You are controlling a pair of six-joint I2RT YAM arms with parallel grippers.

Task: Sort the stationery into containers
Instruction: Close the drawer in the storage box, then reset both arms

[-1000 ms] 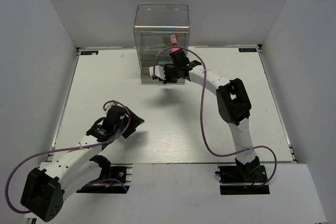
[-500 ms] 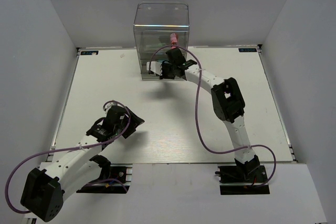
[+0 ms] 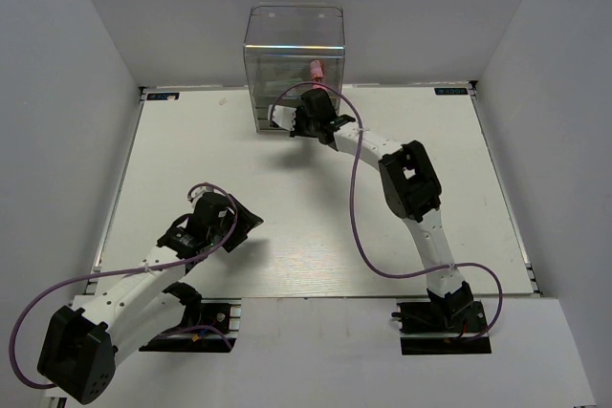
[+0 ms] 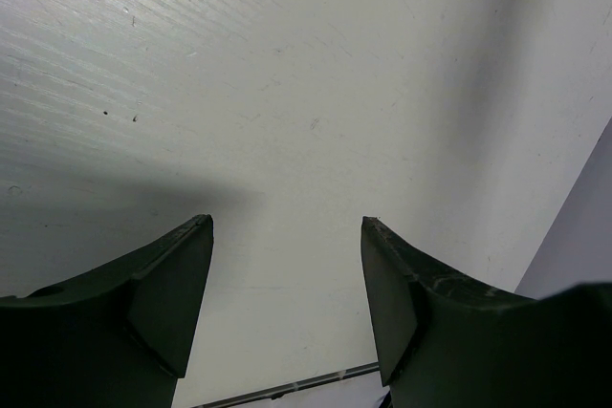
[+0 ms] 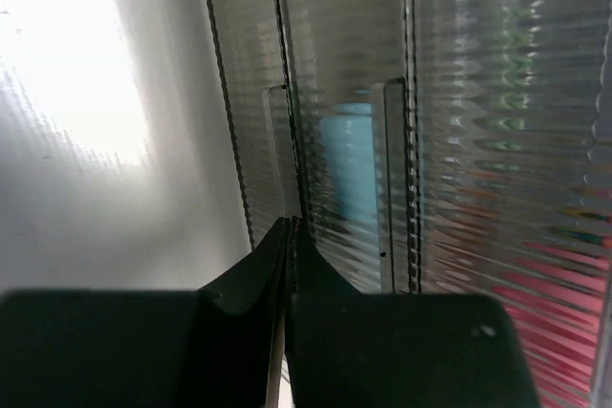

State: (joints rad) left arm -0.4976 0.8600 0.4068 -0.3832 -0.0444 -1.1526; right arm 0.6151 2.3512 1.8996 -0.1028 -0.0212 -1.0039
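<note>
From above, the white table (image 3: 316, 207) is boxed in by pale walls (image 3: 86, 54) on the left, far and right sides, and most of its surface lies bare between the two arms. The tall clear box (image 3: 295, 33) stands at the far edge, a little left of centre, grey-tinted with stacked see-through drawers, and a pink tube (image 3: 315, 71) shows through its right side. The right gripper (image 3: 283, 121) reaches to the near face of that box, low down. The left gripper (image 3: 244, 222) hovers well apart from it, over the near-left part of the table, with free room on every side. In the left wrist view, the left gripper (image 4: 287, 222) has its dark fingers (image 4: 172, 284) spread wide with nothing between them. Only scuffed white table (image 4: 287, 64) lies beneath, and the table edge and a wall run past at the lower right. In the right wrist view, the right gripper (image 5: 290, 228) is pressed shut with nothing held, its tips meeting in a thin seam. Those tips sit right at the ribbed front of the clear box (image 5: 478, 93), though contact cannot be told. Just beyond and slightly right of them, a light-blue marker (image 5: 349, 164) shows blurred behind the ribbed plastic. The pink tube (image 5: 564, 322) glows further right, and bright open table (image 5: 96, 140) lies to the left.
</note>
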